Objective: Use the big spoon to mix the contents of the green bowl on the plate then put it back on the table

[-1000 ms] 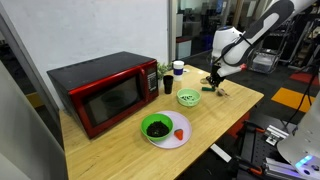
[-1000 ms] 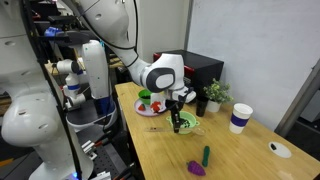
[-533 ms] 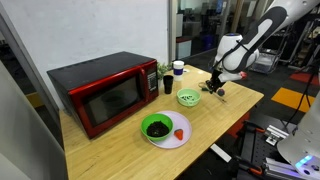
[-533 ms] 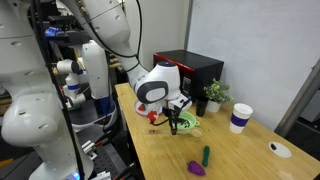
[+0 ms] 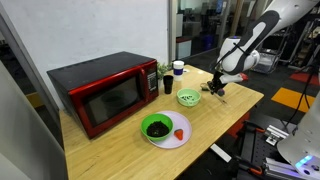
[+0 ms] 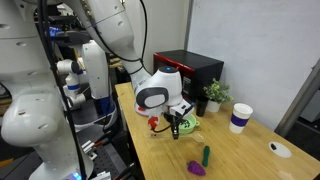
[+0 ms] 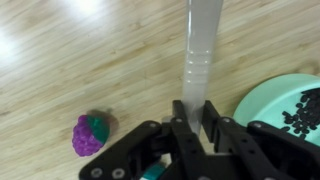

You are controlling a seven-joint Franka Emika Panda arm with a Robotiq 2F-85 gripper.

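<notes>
Fingers (image 7: 212,118) stay clenched on the big spoon (image 7: 198,50), gripping it near one end over the counter (image 5: 115,150), just beside the paler lime bowl (image 5: 188,98). Over the last second the arm's wrist has swung lower and tilted, while the grip itself has sunk a little, as both exterior views show. I judge that the pick-up is done and the hand is lowering the spoon toward the table. Mixing has not begun. The green bowl (image 5: 145,127) with its dark contents (image 5: 157,128) sits on the plate (image 5: 175,143), well apart at about 8 o'clock from the fingers in an exterior view, beyond the lime bowl. In the wrist view the spoon's long axis runs from 6 to 12 o'clock, with its free end pointing to 12. Which end carries the scoop I cannot tell.
</notes>
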